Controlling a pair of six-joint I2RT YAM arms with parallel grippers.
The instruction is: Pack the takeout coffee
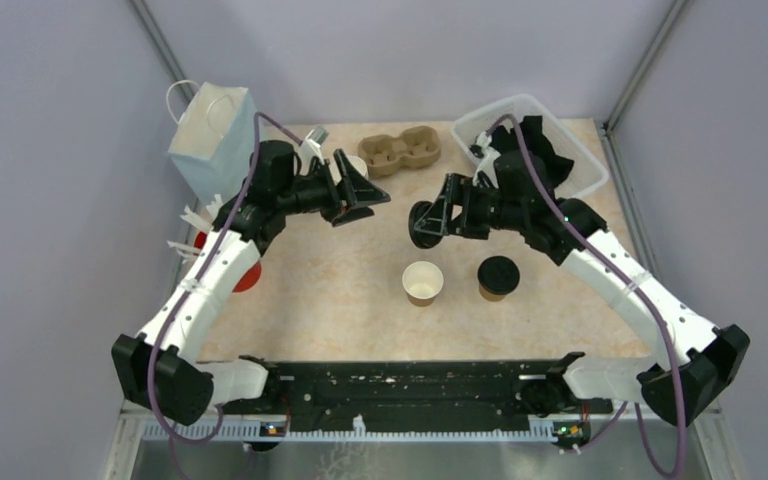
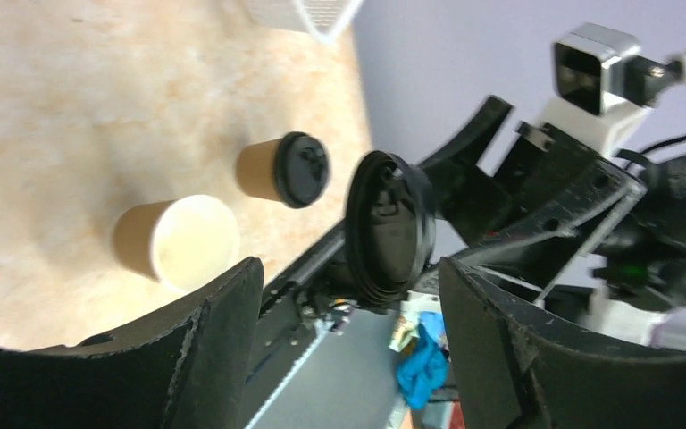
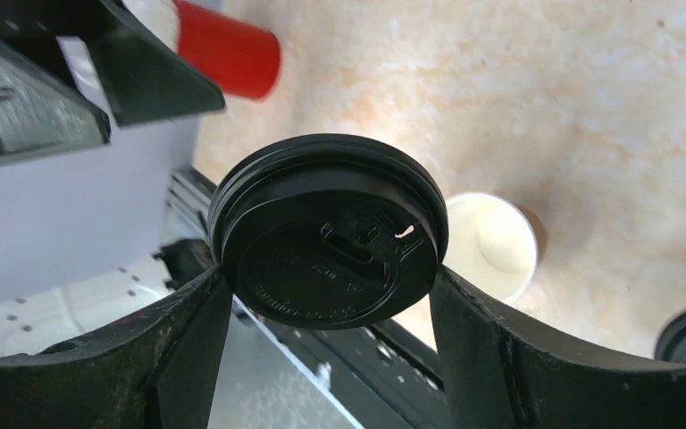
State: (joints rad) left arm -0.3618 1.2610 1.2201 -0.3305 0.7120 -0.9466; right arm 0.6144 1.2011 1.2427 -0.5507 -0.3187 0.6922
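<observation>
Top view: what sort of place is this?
Probably a lab robot cell staged for coffee packing: grey panel walls, arm mounting rail, props like open cup, lidded cup, carrier, paper bag.

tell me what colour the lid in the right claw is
Black; the lid shows best in the right wrist view.

Bright even light, soft shadows, wrist views blurry (backgrounds especially)

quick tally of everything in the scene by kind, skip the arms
brown paper cup: at least 3
black lid: 2
red cup: 1
cardboard carrier: 1
paper bag: 1
clear bin: 1
total: at least 9
</observation>
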